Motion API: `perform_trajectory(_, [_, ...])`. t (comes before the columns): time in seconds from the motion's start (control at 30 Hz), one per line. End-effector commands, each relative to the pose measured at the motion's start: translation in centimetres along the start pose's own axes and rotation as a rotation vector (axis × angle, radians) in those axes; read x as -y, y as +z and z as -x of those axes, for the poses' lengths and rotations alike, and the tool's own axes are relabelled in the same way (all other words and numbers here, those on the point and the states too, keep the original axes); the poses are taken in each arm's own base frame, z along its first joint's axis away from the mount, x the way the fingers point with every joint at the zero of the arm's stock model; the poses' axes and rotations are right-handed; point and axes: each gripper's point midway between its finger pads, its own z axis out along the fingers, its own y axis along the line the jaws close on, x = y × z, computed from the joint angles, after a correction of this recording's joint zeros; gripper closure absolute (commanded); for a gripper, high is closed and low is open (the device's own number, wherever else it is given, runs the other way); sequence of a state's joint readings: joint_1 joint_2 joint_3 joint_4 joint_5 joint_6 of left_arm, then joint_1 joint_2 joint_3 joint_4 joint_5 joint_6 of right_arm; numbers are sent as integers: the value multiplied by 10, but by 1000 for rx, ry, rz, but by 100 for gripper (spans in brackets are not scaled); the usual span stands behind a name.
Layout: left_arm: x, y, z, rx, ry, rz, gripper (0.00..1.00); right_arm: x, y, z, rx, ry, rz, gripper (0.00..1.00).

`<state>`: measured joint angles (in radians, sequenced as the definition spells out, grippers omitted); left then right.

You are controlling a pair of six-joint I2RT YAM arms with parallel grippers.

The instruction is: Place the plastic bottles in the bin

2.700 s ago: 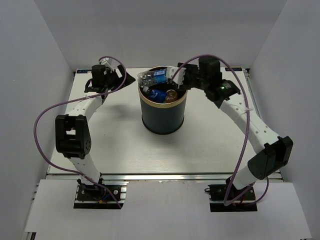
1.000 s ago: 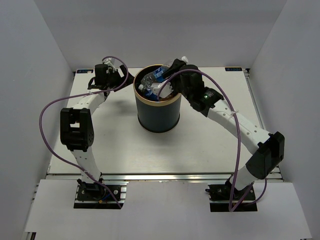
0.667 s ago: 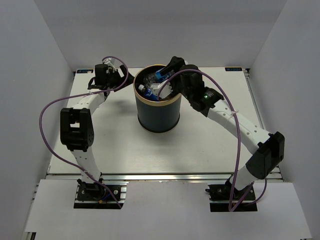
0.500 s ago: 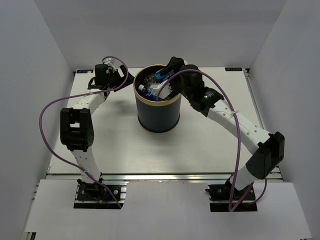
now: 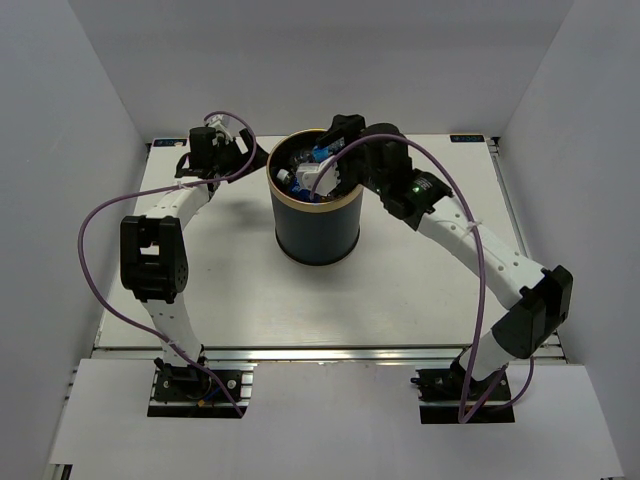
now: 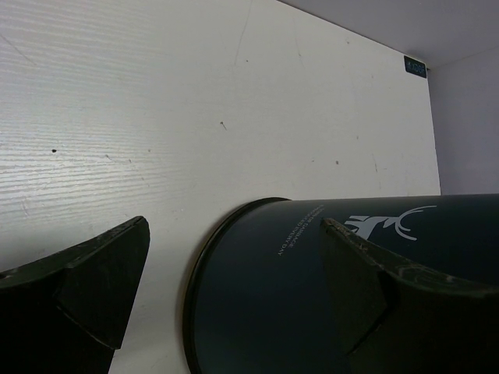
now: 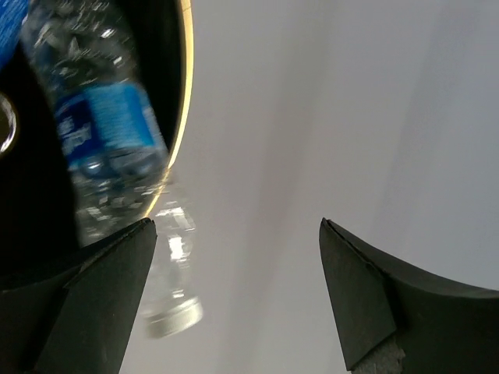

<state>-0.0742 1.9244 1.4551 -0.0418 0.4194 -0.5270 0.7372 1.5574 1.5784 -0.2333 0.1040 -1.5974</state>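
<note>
We logged the bin (image 5: 317,228) upright at mid-table (image 5: 230,290), with the plastic bottles (image 5: 303,165) heaped in its mouth. The right gripper (image 7: 238,226) hung over the bin's far-right rim, jaws spread wide and gripping nothing. Ahead of it, a clear blue-labelled bottle (image 7: 109,132) lay across the tan rim, cap end outside (blurred, so we could not tell whether it rested there). The left gripper (image 6: 234,226) sat low just beside the bin's left wall, facing it, jaws likewise wide and empty.

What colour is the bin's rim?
Tan-gold rim on the dark navy bin; the top external view shows it best.
</note>
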Motion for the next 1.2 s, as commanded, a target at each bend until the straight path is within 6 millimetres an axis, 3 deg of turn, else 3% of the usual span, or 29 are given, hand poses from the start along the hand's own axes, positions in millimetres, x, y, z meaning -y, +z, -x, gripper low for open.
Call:
perform_trajectory(0.0, [15,-5,18,34,34,-30,2,63,-40,14,99,100,-158,11])
perform_trajectory(0.2, [18,-7,20,36,33,-39,2,86,-58,21,185,275,-233,11])
perform_trajectory(0.33, [19,-9,21,37,39,-34,2,104,-65,7,235,484,-280,11])
perform_trajectory(0.43, [19,-10,21,41,39,-35,2,109,-62,-20,234,683,-296,11])
perform_trajectory(0.6, [19,-10,22,39,40,-31,2,113,-51,-88,107,1005,-409,11])
perform_trajectory(0.63, [20,-9,22,38,41,-31,2,105,-43,-113,56,1069,-420,11])
perform_trajectory(0.7, [19,-9,22,40,40,-30,2,102,-41,-134,42,1240,-428,11])
perform_trajectory(0.73, [19,-9,21,41,39,-32,2,83,-28,-156,-9,1299,-407,11])
perform_trajectory(0.77, [18,-8,20,39,38,-33,2,75,-23,-164,-28,1345,-396,11])
perform_trajectory(0.8, [18,-8,19,37,38,-34,2,49,-10,-175,-80,1425,-351,11])
perform_trajectory(0.87, [15,-7,17,31,39,-27,2,23,1,-184,-129,1514,-316,11])
perform_trajectory(0.9, [11,-7,14,22,36,-13,2,-5,9,-190,-172,1608,-282,11])
perform_trajectory(0.93, [10,-7,11,18,43,-8,2,-18,12,-194,-190,1670,-273,11])
perform_trajectory(0.97, [8,-8,9,14,46,-3,2,-28,14,-191,-174,1730,-247,11])
perform_trajectory(1.0, [5,-9,6,16,53,7,2,-53,17,-198,-176,1833,-227,11])
perform_trajectory(1.07, [4,-10,5,21,58,6,2,-69,22,-192,-98,1940,-175,11])
perform_trajectory(1.1, [3,-10,6,23,54,10,2,-91,24,-194,-89,1986,-132,11])
perform_trajectory(1.17, [4,-9,5,18,50,7,2,-99,33,-179,28,2051,-38,11])
